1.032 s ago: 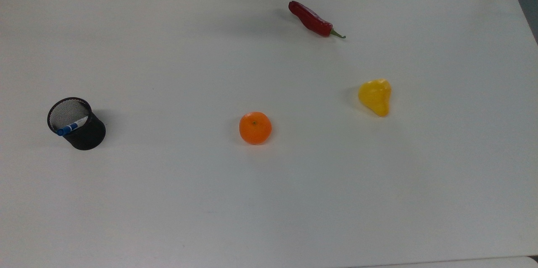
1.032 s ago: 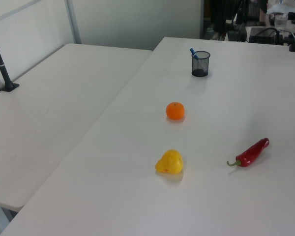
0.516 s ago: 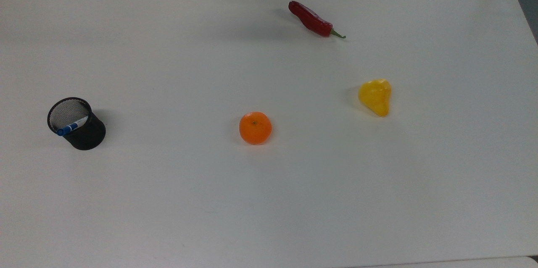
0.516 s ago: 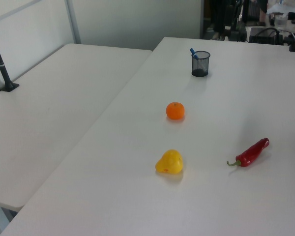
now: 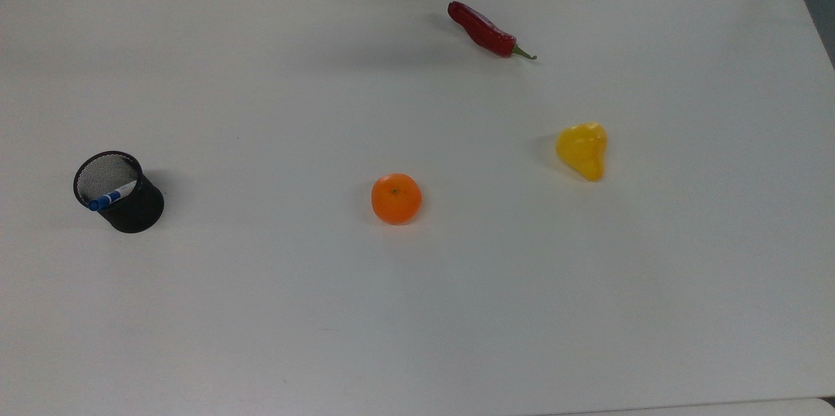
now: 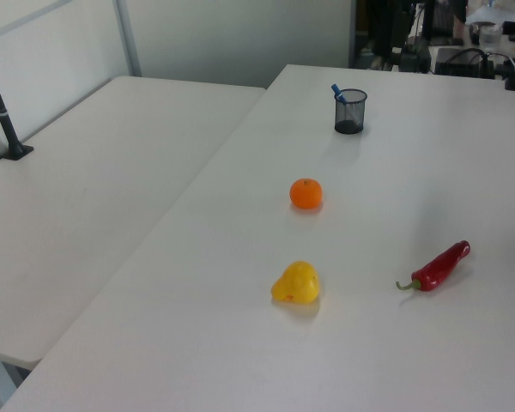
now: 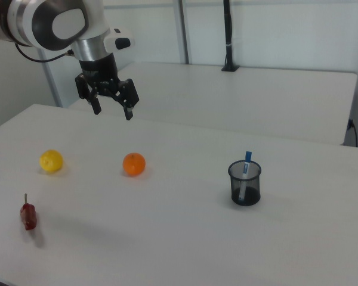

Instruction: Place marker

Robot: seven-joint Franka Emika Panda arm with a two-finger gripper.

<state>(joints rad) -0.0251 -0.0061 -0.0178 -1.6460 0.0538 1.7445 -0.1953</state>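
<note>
Your marker (image 5: 112, 196) stands blue cap up inside the black mesh cup (image 5: 134, 207), well in from the table's (image 5: 417, 312) edge on the top view's left. Your gripper (image 7: 113, 108) hangs above the table, jaws spread, holding nothing. Orange (image 5: 396, 198) mid-table, yellow fruit (image 5: 582, 150) and red chili (image 5: 486, 31) well apart from the cup.

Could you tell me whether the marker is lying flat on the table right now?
No, the marker stands upright inside the black mesh pen cup, with its blue end poking above the rim.
</note>
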